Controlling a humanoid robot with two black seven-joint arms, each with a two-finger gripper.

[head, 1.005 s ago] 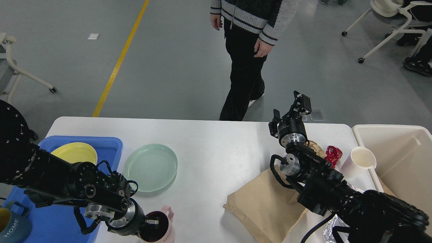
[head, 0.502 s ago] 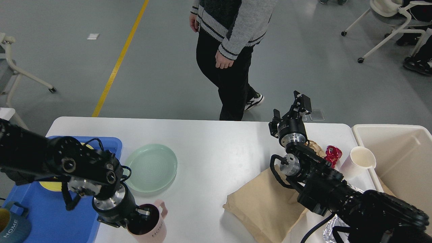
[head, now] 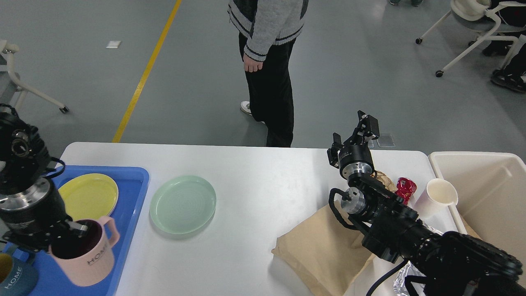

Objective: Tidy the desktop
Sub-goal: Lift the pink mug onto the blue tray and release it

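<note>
The white desktop [head: 254,172] spans the head view. My left gripper [head: 70,232] is shut on the rim of a pink mug [head: 88,257] marked HOME, held over the right side of the blue tray [head: 133,193] at the near left. In the tray lie a yellow plate [head: 88,195] and a blue mug [head: 14,279]. A green plate [head: 183,204] rests on the desktop just right of the tray. My right gripper [head: 352,132] hovers open and empty above the far right edge.
A brown paper bag [head: 324,246] lies under my right arm, with a crumpled red wrapper [head: 406,188], a white paper cup [head: 437,197] and some foil [head: 404,281] nearby. A cream bin [head: 489,193] stands at the right. A person [head: 267,74] stands beyond the far edge.
My left arm has carried the pink mug leftward from the desktop's front edge to above the blue tray. The person has stepped left. My right arm has not moved.
</note>
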